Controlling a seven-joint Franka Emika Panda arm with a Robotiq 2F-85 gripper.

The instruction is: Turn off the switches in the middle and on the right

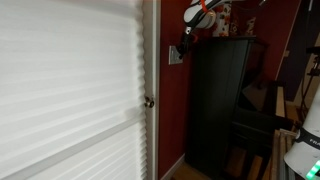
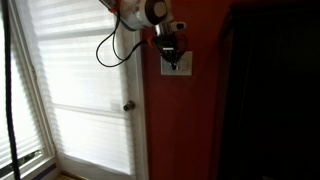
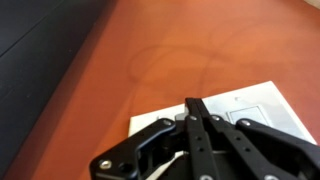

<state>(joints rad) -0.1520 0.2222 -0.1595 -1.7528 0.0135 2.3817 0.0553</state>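
A pale rectangular wall plate (image 3: 260,108) holding the switches sits on the red-brown wall. It shows in both exterior views (image 1: 176,56) (image 2: 179,65). One flat toggle (image 3: 258,124) shows to the right of the fingers; the other toggles are hidden behind them. My gripper (image 3: 193,106) is shut, its two black fingers pressed together, with the tips against the plate's middle. In both exterior views the gripper (image 1: 184,44) (image 2: 170,55) sits right at the plate.
A tall black cabinet (image 1: 222,100) stands close beside the plate. A white door with blinds (image 2: 85,90) and a round metal doorknob (image 2: 128,106) is on the plate's other side. Furniture and clutter (image 1: 262,110) stand beyond the cabinet.
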